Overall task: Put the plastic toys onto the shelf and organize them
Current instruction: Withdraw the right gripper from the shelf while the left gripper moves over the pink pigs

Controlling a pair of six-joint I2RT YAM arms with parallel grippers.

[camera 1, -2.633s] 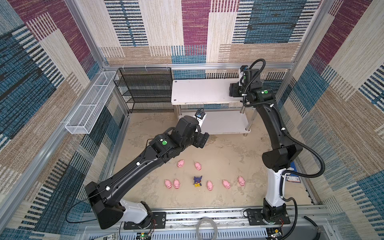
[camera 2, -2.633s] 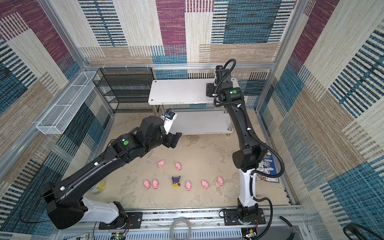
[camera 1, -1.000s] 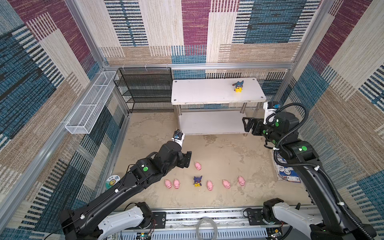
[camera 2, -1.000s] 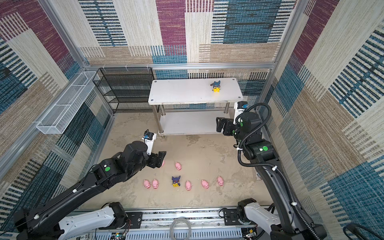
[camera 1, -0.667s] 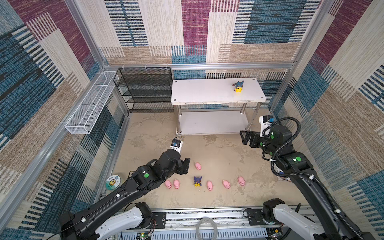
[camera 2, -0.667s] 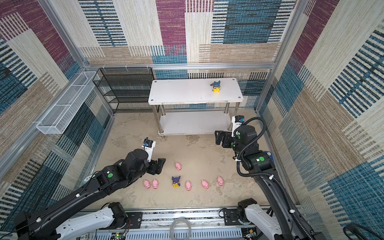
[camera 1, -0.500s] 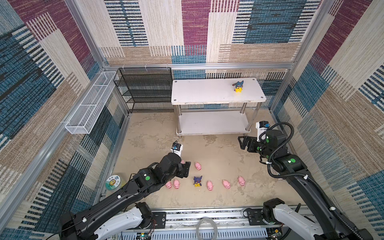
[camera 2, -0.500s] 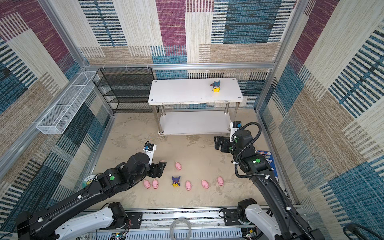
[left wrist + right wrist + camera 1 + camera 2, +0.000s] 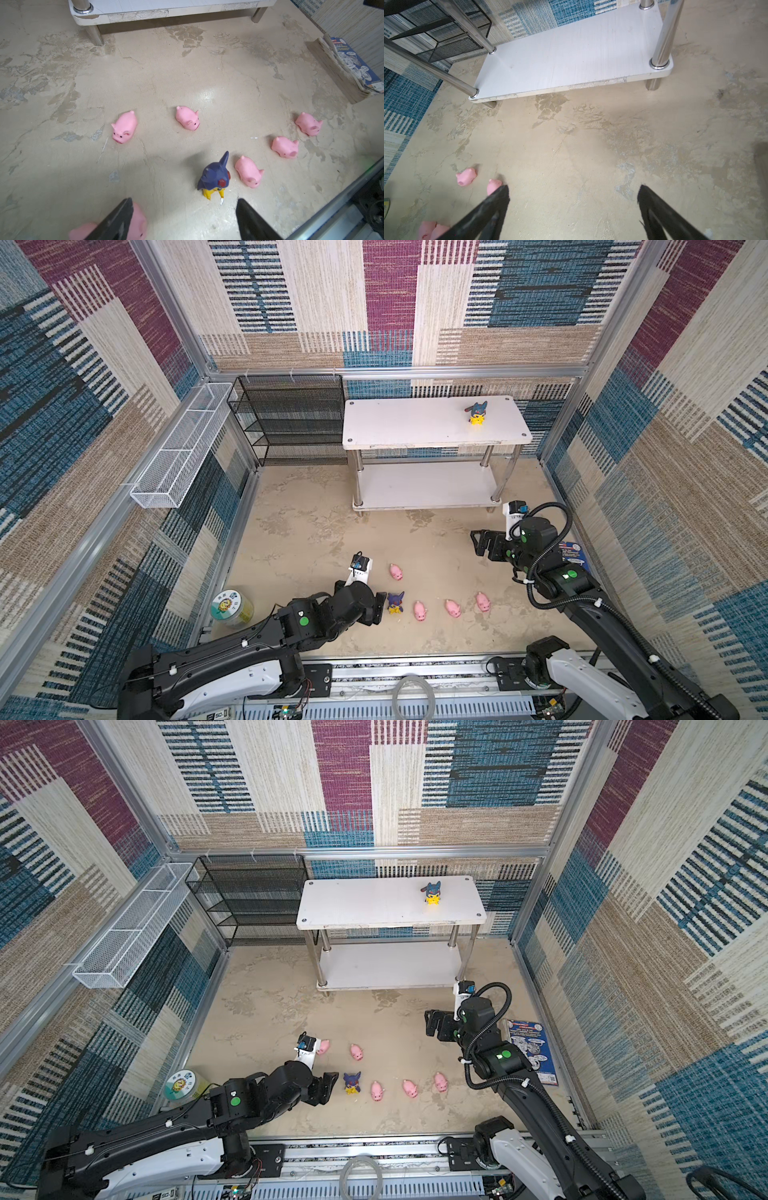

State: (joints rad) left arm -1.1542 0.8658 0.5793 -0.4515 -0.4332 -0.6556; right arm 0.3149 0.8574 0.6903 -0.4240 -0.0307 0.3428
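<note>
Left hand (image 9: 185,202) low over table (image 9: 299,531), jaws wide, nothing held. Hooded figure (image 9: 215,178) upright just ahead of fingertips, within span of gap, so likely lined up for pickup. Pig (image 9: 136,224) touching or just beside one finger: nudge risk. Other pigs (image 9: 188,118) scattered farther ahead. Right hand (image 9: 573,191) wide, empty, facing shelf (image 9: 571,52), well short of it. Second hooded figure (image 9: 476,413) upright on shelf top.
</note>
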